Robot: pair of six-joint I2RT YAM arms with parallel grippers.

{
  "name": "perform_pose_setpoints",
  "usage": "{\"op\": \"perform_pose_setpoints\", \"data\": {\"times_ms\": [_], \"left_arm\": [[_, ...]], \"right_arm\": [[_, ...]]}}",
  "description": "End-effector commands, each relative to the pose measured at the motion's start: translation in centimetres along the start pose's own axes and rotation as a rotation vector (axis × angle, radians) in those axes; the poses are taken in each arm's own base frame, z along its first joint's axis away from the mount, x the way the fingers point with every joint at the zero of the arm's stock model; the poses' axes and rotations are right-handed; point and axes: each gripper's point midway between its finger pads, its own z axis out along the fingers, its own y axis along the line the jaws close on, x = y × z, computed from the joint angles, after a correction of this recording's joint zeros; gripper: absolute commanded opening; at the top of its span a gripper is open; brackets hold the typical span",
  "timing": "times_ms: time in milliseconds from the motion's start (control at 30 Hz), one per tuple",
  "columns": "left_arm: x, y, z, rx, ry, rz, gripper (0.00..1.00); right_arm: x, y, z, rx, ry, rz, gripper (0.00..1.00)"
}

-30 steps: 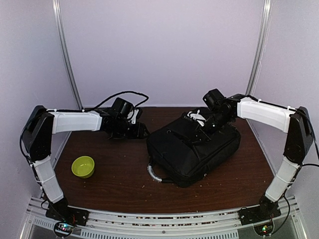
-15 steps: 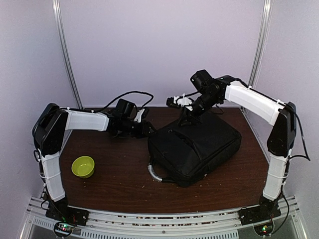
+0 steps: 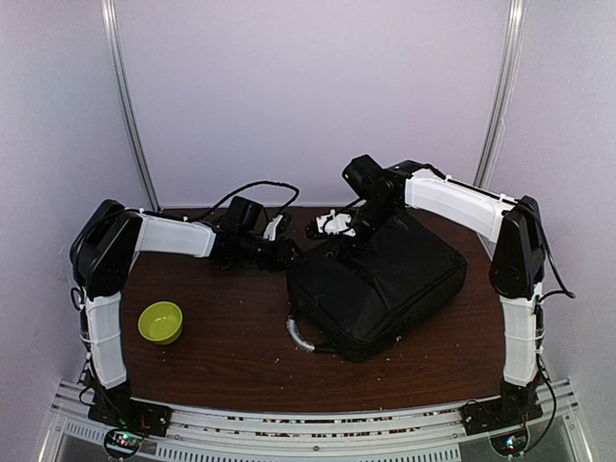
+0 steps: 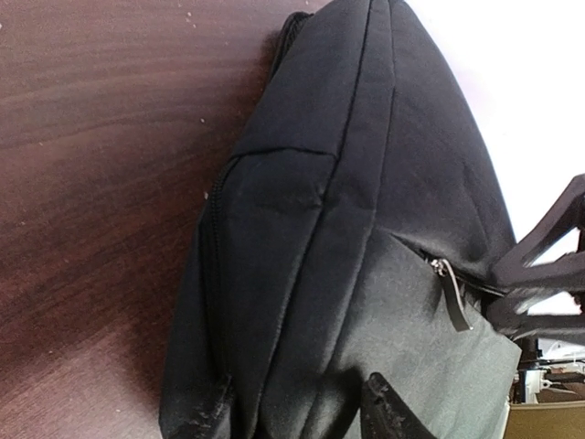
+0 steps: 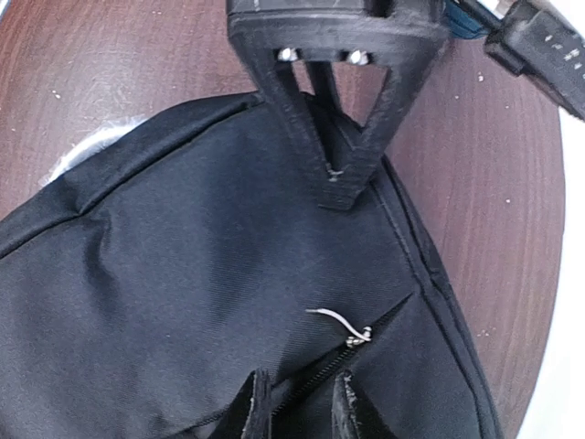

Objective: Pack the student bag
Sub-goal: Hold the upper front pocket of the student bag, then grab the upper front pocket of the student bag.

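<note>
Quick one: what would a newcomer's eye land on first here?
The black student bag, the biggest thing in view, lies flat at centre-right of the brown table. Both grippers crowd its far-left corner. The right gripper has a finger on each side of a zipper line, with the metal pull just ahead, and the left gripper is close by. A lime-green bowl sits alone at near left.

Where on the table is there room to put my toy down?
The biggest bare patch is between the green bowl and the student bag, running along the near edge of the table. A thin strip lies right of the bag. It is crowded at the back, where the left gripper and right gripper are at the bag's far corner.
</note>
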Motion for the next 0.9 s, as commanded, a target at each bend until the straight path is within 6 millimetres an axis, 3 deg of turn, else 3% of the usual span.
{"op": "perform_pose_setpoints", "data": {"times_ms": [0,167,500,733,867], "left_arm": [[-0.6,-1.9,0.7,0.087,0.005,0.025,0.44],[-0.5,-2.1,0.7,0.097,0.018,0.028,0.41],[-0.2,-2.3,0.4,0.104,0.022,0.034,0.25],[-0.2,-2.4,0.4,0.108,0.025,0.039,0.15],[-0.2,-2.3,0.4,0.103,0.023,0.037,0.09]], "right_arm": [[-0.4,-1.7,-0.6,0.066,0.004,-0.028,0.25],[-0.3,-1.7,0.4,0.058,0.008,-0.054,0.34],[-0.9,-1.4,2.3,0.011,0.027,-0.113,0.35],[-0.3,-0.4,3.2,-0.043,0.058,-0.146,0.27],[0.3,0.3,3.5,-0.079,0.095,-0.169,0.16]]}}
